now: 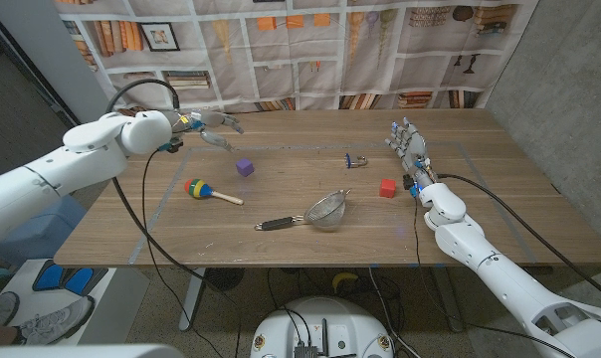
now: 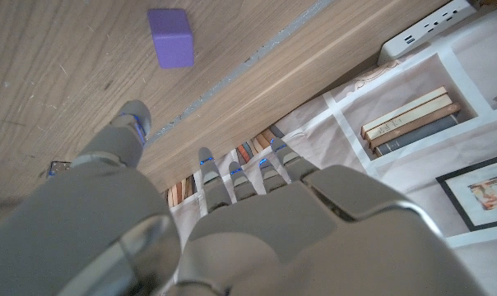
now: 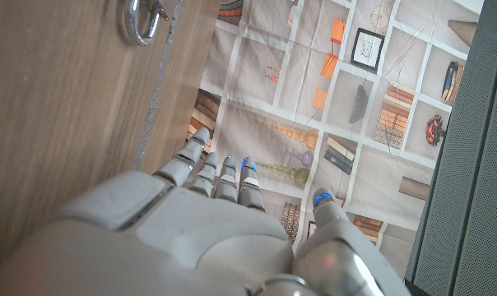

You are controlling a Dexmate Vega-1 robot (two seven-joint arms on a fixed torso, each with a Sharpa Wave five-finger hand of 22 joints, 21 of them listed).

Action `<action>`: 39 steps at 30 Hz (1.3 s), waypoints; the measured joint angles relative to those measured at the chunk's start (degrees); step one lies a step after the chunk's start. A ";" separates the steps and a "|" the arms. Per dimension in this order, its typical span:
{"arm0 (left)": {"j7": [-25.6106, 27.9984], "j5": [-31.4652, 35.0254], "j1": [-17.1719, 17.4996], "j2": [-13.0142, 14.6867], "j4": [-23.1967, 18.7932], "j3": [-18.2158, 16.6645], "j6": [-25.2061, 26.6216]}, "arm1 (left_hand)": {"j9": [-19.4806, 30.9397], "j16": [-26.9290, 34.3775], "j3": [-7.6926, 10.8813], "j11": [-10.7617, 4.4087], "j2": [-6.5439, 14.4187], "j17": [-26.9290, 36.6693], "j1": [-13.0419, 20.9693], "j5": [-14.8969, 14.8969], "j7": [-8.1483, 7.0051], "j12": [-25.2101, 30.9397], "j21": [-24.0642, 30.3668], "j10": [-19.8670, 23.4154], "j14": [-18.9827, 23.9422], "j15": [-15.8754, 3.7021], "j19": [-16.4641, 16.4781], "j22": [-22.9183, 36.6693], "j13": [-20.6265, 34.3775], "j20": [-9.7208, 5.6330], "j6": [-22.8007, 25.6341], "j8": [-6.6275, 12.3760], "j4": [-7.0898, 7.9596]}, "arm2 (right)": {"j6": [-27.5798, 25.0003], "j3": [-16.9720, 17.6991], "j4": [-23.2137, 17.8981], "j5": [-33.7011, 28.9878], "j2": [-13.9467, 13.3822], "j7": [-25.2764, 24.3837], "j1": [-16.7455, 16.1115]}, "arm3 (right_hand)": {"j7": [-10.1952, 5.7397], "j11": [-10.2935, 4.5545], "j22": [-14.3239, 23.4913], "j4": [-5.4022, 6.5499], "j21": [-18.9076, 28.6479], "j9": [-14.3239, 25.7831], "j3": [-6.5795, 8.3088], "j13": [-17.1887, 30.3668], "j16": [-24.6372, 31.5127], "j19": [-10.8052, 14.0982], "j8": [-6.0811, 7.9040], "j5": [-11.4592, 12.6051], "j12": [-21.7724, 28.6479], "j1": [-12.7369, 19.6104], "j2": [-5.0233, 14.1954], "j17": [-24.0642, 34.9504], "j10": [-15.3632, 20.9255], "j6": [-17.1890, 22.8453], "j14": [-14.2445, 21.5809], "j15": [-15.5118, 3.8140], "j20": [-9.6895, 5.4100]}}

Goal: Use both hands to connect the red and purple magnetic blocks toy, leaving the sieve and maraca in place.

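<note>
The purple block (image 1: 245, 167) lies on the table left of centre, and it shows as a purple cube (image 2: 169, 37) in the left wrist view. Right of centre lies the red block (image 1: 387, 187). My left hand (image 1: 213, 126) hovers above the far left of the table, behind the purple block, fingers spread and holding nothing; its back (image 2: 232, 230) shows in its wrist view. Near the table's right side my right hand (image 1: 408, 147) hovers level, just behind the red block, fingers apart and empty; its back (image 3: 191, 230) shows in its wrist view.
A metal sieve (image 1: 320, 211) with a dark handle lies near the front middle. A coloured maraca (image 1: 203, 189) lies front left. A small metal carabiner (image 1: 355, 159) sits between the blocks toward the back, and the carabiner (image 3: 143, 18) shows in the right wrist view. A bookshelf-print backdrop (image 1: 310, 50) hangs behind the table.
</note>
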 measured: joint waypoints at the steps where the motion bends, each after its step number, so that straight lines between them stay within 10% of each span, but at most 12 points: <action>1: -0.17 0.29 -0.35 -0.19 0.23 0.22 -0.17 | 0.00 0.00 0.00 0.09 0.25 0.05 0.34 0.00 -0.03 0.00 0.00 -0.25 -0.41 -0.02 -0.21 0.00 0.00 -0.24 -0.03 -0.07 0.00 | 0.00 0.00 0.00 0.00 0.00 0.00 0.00 | 0.00 0.00 0.00 -0.12 0.00 0.00 -0.12 0.00 0.00 0.00 0.00 0.00 0.00 0.00 0.00 0.00 0.00 0.00 0.00 0.00 0.00; 39: 3.51 18.89 -5.82 -6.24 11.81 5.43 -14.68 | -0.01 0.00 -1.80 0.17 -0.02 0.04 2.83 0.00 0.19 0.27 0.06 -3.60 -3.24 -0.03 -2.23 0.29 0.01 0.19 0.20 -0.07 0.54 | -1.30 0.76 -1.40 1.31 -1.08 0.27 -1.02 | 0.00 -0.01 0.00 -0.44 -1.60 0.00 -0.44 -0.26 0.22 0.31 0.00 0.00 0.00 0.00 -0.01 -0.54 -0.63 0.00 -0.21 0.21 -0.31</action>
